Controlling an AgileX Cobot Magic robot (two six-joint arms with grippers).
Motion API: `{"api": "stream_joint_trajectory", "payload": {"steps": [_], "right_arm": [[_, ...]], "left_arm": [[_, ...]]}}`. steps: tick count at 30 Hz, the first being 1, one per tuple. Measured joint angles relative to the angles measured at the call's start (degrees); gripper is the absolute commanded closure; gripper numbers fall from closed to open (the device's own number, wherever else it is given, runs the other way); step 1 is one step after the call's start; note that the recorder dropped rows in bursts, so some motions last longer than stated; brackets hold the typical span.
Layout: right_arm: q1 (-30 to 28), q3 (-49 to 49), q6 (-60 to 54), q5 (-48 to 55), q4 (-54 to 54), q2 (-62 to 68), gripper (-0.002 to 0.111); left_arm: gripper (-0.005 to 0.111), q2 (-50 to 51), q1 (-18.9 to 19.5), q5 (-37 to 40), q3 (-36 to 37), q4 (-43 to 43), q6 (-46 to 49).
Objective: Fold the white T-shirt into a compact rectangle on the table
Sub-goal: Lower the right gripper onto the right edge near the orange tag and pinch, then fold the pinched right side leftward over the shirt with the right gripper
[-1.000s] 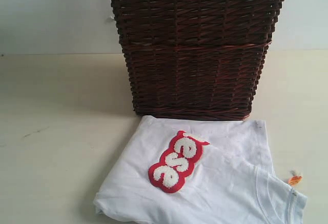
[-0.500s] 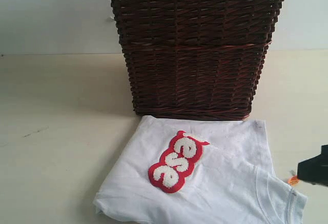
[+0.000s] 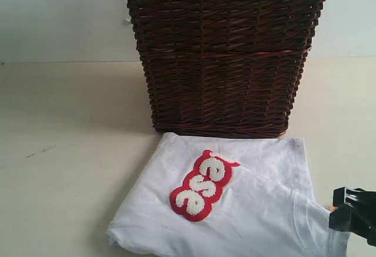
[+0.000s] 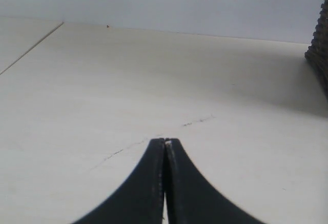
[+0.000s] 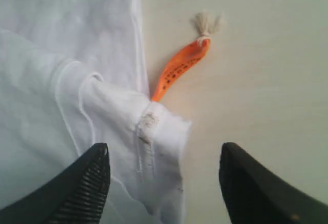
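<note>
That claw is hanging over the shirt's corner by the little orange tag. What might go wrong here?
The open right gripper straddles only a small hem edge of the white T-shirt; closing there may pinch too little cloth and slip.
The orange tag lies right beside that edge and might get caught.
The wicker basket stands close behind, so lifted cloth could snag.

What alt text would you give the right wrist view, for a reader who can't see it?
The right tool is open, its two black fingers spread with a hemmed cuff of the white T-shirt showing between them. An orange tag with a frayed string lies on the pale table beside that cuff.
</note>
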Motion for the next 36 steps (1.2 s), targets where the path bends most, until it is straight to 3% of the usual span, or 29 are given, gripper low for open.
{"api": "stream_joint_trajectory", "payload": {"steps": [18, 24, 27, 32, 36], "right_arm": [[-0.1, 2.5, -35.6, 1.9, 31.5, 11.1, 0.05], [-0.1, 3.0, -36.9, 1.2, 34.2, 12.2, 0.052], [-0.2, 2.9, -36.9, 1.6, 35.0, 12.9, 0.065], [-0.2, 3.0, -39.6, 2.4, 34.6, 13.8, 0.109], [-0.2, 3.1, -42.2, 3.4, 34.4, 14.0, 0.108]], "left_arm": [[0.107, 0.0, 0.0, 0.0, 0.0, 0.0, 0.0], [0.107, 0.0, 0.0, 0.0, 0.0, 0.0, 0.0], [0.107, 0.0, 0.0, 0.0, 0.0, 0.0, 0.0], [0.107, 0.0, 0.0, 0.0, 0.0, 0.0, 0.0], [0.107, 0.0, 0.0, 0.0, 0.0, 0.0, 0.0]]}}
